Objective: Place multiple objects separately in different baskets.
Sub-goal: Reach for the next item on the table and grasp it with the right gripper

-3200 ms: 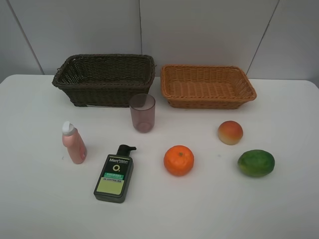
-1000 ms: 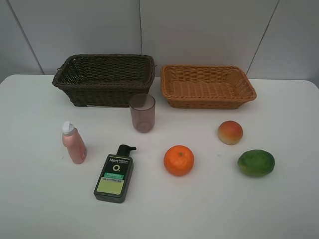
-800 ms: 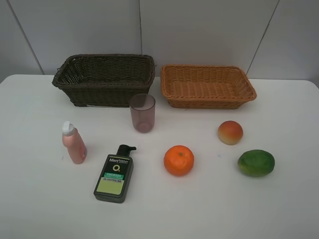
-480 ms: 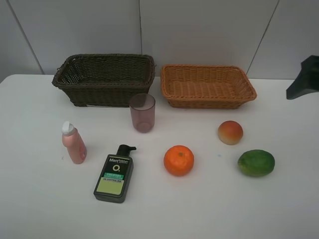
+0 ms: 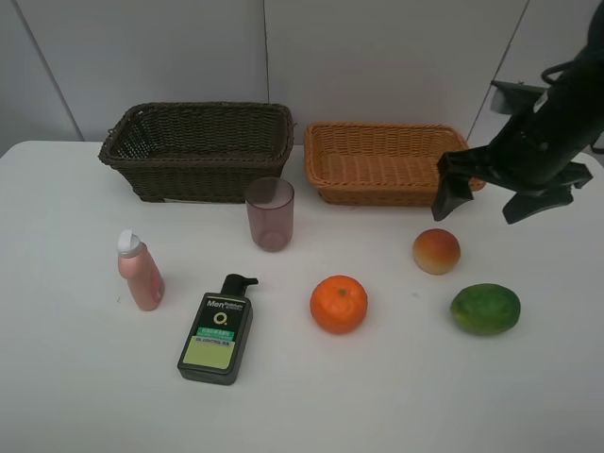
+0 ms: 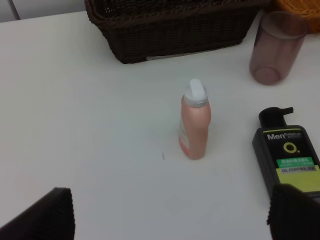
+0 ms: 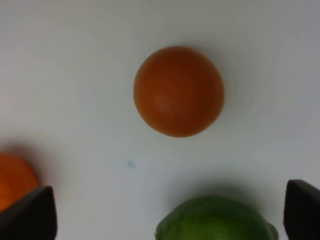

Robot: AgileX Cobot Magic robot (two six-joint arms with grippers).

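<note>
Fingertips (image 6: 45, 215) only of open left pincer (image 6: 170, 215) show; right pincer (image 5: 478, 215) spread wide over peach (image 5: 436, 251).

Dark basket (image 5: 198, 179) & tan basket (image 5: 392, 196) are open-topped, side by side at back, w/ a slim gap btw them. Cup (image 5: 270, 213) stands just in front of dark basket's right end, blocking low entry there. Bottle (image 5: 140, 274), pump bottle (image 5: 217, 326) & orange (image 5: 338, 304) are well apart, w/ room to pass. Peach (image 5: 436, 251) & green fruit (image 5: 484, 309) leave a tighter gap. Right gripper (image 5: 477, 212), fingers (image 5: 445, 193) spread, hangs by tan basket's right front corner. Table (image 5: 75, 377) front is bare.
</note>
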